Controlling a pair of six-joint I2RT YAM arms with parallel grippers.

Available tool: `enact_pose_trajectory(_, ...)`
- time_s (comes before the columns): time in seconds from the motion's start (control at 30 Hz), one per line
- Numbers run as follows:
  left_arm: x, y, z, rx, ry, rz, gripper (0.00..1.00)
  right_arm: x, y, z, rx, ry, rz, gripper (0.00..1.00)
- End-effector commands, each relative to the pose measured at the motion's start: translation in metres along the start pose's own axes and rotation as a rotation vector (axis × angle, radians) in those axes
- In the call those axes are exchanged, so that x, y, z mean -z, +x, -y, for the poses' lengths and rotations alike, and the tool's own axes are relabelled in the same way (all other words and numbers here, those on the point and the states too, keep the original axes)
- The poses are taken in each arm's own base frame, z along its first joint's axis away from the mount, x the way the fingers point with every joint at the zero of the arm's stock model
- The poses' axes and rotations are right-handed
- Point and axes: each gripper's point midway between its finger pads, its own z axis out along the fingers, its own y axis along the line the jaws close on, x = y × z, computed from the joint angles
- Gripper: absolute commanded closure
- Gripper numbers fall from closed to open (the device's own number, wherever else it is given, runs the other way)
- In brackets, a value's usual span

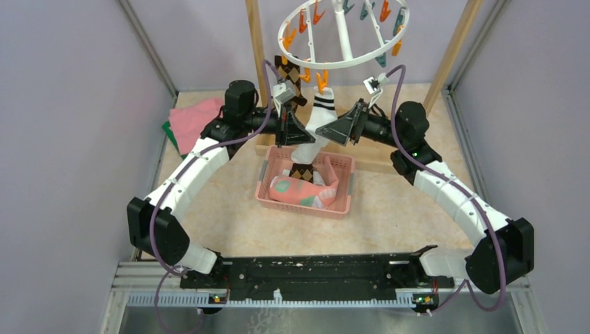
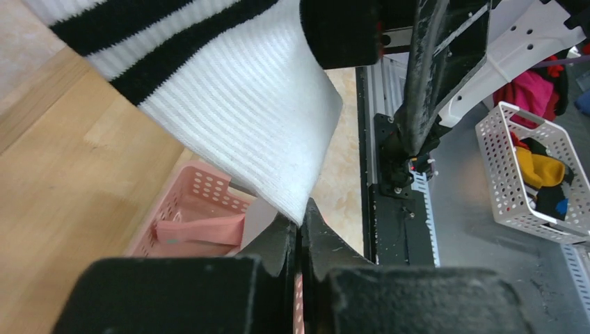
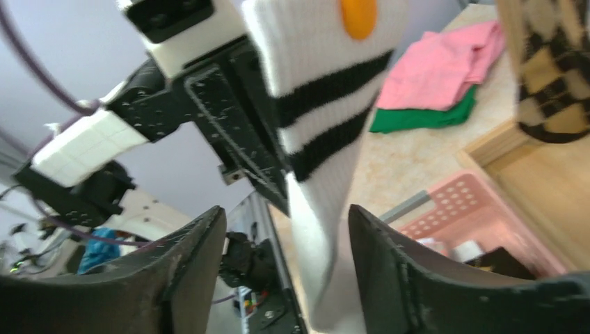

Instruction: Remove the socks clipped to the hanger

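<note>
Top external view showed the hanger (image 1: 343,35) suspended above the far edge of the desk (image 1: 229,229). A white sock (image 1: 321,111) with black cuff stripes hung from an orange clip (image 1: 322,80) on the hanger's near side, and an argyle sock (image 1: 291,75) was clipped just to its left. Below them, mid-desk, a pink basket (image 1: 300,203) already held a pink-and-teal sock (image 1: 296,188) and something argyle.

The left gripper (image 2: 300,226) was closed tight, and the lower edge of the white sock ran down into its fingertips. It looked pinched there, though only by a thin margin of fabric. The right gripper (image 3: 286,212) stood about half open, one jaw on either side of the sock's leg below the cuff, gripping nothing.

The step in hand appeared to be freeing the white sock from its clip. Done well, the pull would run straight down, in line with the clip and toward the basket, slow enough that the shallow pinch did not slip off the edge. The right gripper should keep clear of the cloth, or take a fuller bite higher up if the left one's hold failed. A sideways tug risked swinging the hanger and snagging the argyle sock alongside.
</note>
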Motion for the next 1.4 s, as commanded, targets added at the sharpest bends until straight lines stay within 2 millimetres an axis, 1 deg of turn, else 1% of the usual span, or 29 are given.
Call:
enact_pose_trajectory(0.0,0.005,-0.023,0.015,-0.109,0.011,0.04,1.0,0.0,-0.023,0.007,0.118,0.117,0.06,0.25)
enact_pose_trajectory(0.03,0.005,-0.022,0.015,-0.106,0.007,0.039,1.0,0.001,-0.031,0.007,0.145,0.145,0.086,0.2)
enact_pose_trajectory(0.07,0.005,-0.021,0.016,-0.1,0.006,0.037,1.0,0.001,-0.039,0.007,0.17,0.171,0.112,0.17)
enact_pose_trajectory(0.17,0.0,-0.016,0.02,-0.091,0.011,0.027,1.0,-0.005,-0.058,0.004,0.221,0.213,0.16,0.09)
enact_pose_trajectory(0.23,-0.004,-0.012,0.021,-0.088,0.013,0.019,1.0,-0.011,-0.067,0.007,0.271,0.268,0.185,0.07)
enact_pose_trajectory(0.3,-0.007,-0.009,0.022,-0.083,0.013,0.011,1.0,-0.016,-0.078,0.011,0.32,0.332,0.223,0.06)
enact_pose_trajectory(0.4,-0.008,-0.009,0.021,-0.082,0.0,0.01,1.0,-0.021,-0.089,0.012,0.38,0.4,0.277,0.05)
enact_pose_trajectory(0.57,-0.008,-0.011,0.018,-0.081,-0.016,0.009,1.0,-0.025,-0.105,0.01,0.421,0.439,0.358,0.12)
enact_pose_trajectory(0.77,-0.009,-0.009,0.015,-0.079,-0.022,0.008,1.0,-0.035,-0.123,0.012,0.471,0.463,0.366,0.21)
enact_pose_trajectory(0.87,-0.009,-0.009,0.016,-0.077,-0.024,0.008,1.0,-0.035,-0.134,0.012,0.486,0.482,0.403,0.25)
enact_pose_trajectory(1.13,-0.009,-0.004,0.013,-0.074,-0.037,-0.001,1.0,-0.037,-0.144,0.007,0.499,0.468,0.446,0.4)
enact_pose_trajectory(1.23,-0.009,-0.001,0.011,-0.072,-0.049,-0.006,1.0,-0.038,-0.146,0.006,0.503,0.462,0.455,0.48)
enact_pose_trajectory(1.37,-0.009,-0.001,0.01,-0.073,-0.055,-0.006,1.0,-0.041,-0.146,0.008,0.502,0.463,0.454,0.62)
